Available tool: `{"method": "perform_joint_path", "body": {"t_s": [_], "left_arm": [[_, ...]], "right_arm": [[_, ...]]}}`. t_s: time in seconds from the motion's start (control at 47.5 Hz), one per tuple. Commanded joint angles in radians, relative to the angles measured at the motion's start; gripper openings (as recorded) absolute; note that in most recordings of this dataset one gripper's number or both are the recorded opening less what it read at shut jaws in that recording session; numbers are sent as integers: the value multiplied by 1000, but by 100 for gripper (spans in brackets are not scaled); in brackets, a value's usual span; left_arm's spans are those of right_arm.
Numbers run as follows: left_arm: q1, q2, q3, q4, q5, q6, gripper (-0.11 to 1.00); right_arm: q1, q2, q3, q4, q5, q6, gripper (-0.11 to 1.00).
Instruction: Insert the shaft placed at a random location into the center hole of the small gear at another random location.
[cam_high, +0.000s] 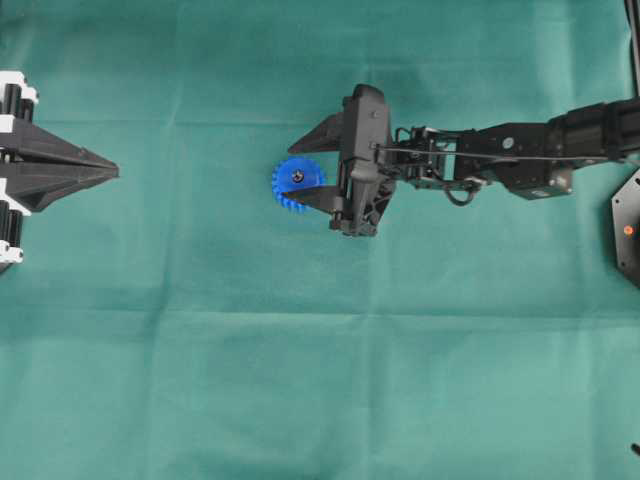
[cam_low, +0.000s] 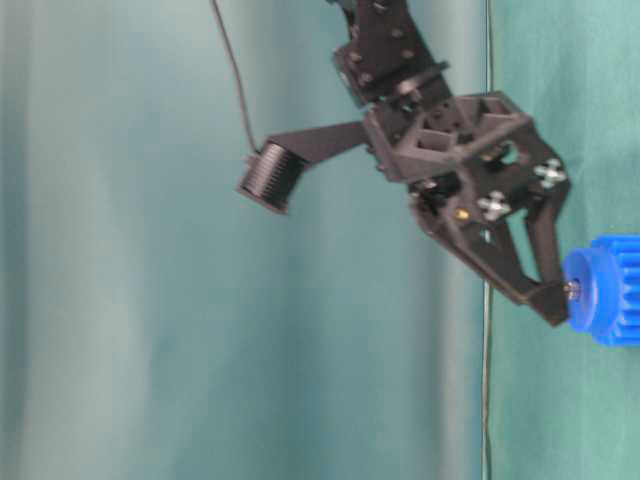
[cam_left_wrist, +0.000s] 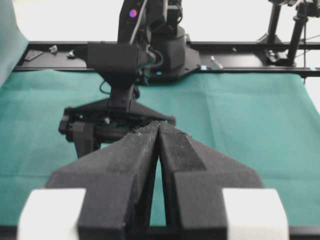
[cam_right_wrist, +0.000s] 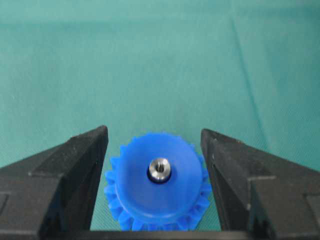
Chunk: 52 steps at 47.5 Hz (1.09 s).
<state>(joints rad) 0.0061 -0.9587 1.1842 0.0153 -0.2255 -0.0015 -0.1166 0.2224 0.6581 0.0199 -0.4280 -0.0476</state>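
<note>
The small blue gear (cam_high: 296, 183) lies flat on the green cloth, just left of centre. The silvery shaft (cam_right_wrist: 159, 169) stands in its center hole (cam_right_wrist: 150, 176), seen end-on as a shiny dot; it also shows in the overhead view (cam_high: 297, 179). My right gripper (cam_high: 288, 174) is open, with one finger on each side of the gear (cam_right_wrist: 160, 200) and a gap to both. In the table-level view a fingertip (cam_low: 548, 300) sits beside the shaft's end (cam_low: 573, 290). My left gripper (cam_high: 113, 172) is shut and empty at the far left edge, tips together (cam_left_wrist: 159, 125).
The green cloth (cam_high: 320, 380) covers the whole table. A black fixture with an orange dot (cam_high: 628, 228) sits at the right edge. The right arm (cam_left_wrist: 120, 115) and its base stand across from the left gripper, in front of a black frame rail (cam_left_wrist: 250, 60).
</note>
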Motion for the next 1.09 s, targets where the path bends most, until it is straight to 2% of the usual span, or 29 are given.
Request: {"method": "perform_joint_path", "body": {"t_s": [0.0,0.82,1.073], "left_arm": [[2,6,-18,3,-5,-3,0],[2,8,-18,3,-5,-6,0],[2,6,-18,3,-5,-6,0]], "right_arm": [[3,-61,3,3,-9,-8,74],[2,-221,184,3,-14,-8,74],[3,-236,196,3,-14,-8,74]]}}
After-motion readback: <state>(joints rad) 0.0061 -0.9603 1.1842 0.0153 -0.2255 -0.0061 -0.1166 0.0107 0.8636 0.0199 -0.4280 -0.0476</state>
